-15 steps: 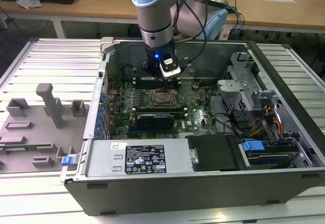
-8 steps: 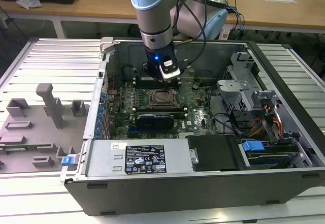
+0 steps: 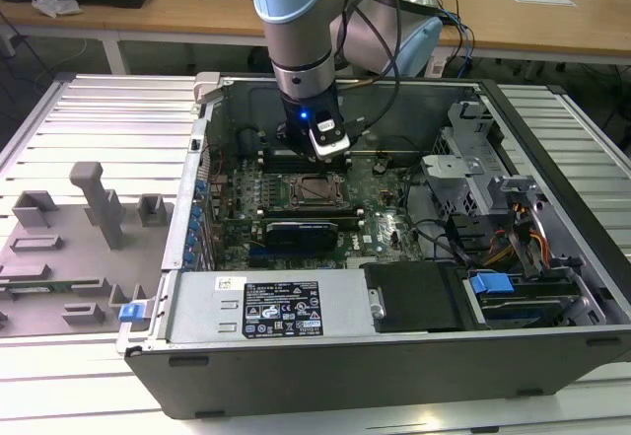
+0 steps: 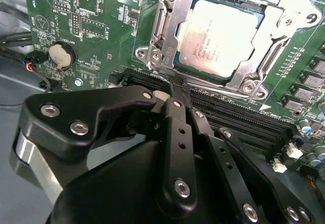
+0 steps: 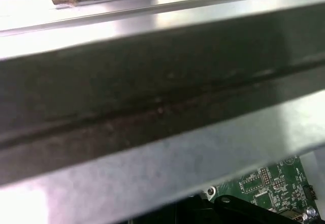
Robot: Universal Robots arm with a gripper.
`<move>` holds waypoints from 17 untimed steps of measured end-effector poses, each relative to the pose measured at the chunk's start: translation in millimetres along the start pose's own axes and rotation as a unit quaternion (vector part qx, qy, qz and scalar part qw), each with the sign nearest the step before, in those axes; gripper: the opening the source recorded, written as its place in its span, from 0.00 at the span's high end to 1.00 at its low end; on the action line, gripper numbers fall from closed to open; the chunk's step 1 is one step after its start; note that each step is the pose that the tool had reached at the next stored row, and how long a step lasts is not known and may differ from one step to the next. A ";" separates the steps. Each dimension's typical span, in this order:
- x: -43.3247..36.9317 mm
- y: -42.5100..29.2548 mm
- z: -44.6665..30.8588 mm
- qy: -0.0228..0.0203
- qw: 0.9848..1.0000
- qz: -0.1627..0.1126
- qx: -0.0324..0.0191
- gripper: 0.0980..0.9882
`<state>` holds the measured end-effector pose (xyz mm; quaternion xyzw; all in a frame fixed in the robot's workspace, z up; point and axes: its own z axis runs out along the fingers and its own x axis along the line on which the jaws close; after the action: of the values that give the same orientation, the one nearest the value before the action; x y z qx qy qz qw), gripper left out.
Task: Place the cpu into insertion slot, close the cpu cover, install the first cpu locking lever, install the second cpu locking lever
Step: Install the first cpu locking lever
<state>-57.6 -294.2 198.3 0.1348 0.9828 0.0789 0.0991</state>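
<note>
**A:** so where are we with this one? From the exterior view we've got the gripper (image 3: pixel 328 145) down inside the open PC case (image 3: pixel 552 208), hanging just above the motherboard (image 3: pixel 385 223), with the insertion slot (image 3: pixel 317 190) right below it, toward 6 o'clock.

**B:** yeah, and the second wrist view is the good one. The cpu (image 4: pixel 221 36) is already sitting flat in the slot, and the cpu cover (image 4: pixel 170 28) looks folded down around it, chip showing through the window. We can't really tell if either locking lever is hooked yet, there's a thin rod along the frame but it's hard to read.

**A:** gripper state?

**B:** fingers (image 4: pixel 175 115) look pressed together, nothing between them, tips just short of the socket frame's near edge, about 7 o'clock from the chip.

**A:** handling-wise we'd guess the chip is light, stiff and touchy, so edges only, never the underside. Cover's thin sheet metal, stiff enough to push on its rim. Levers we'd figure are springy wire, so push near the free end and expect them to fight back a bit.

**B:** agreed. First wrist view mostly gives us the case wall (image 5: pixel 152 107) plus a green corner of board.
</note>
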 end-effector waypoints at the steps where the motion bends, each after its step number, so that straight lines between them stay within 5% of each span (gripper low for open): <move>1: 0.0 0.0 0.0 0.000 1.000 0.000 0.000 0.99; 17: -3.2 0.7 0.9 0.000 1.000 0.000 0.001 0.99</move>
<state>-54.3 -294.3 198.1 0.1348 0.9828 0.0779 0.0993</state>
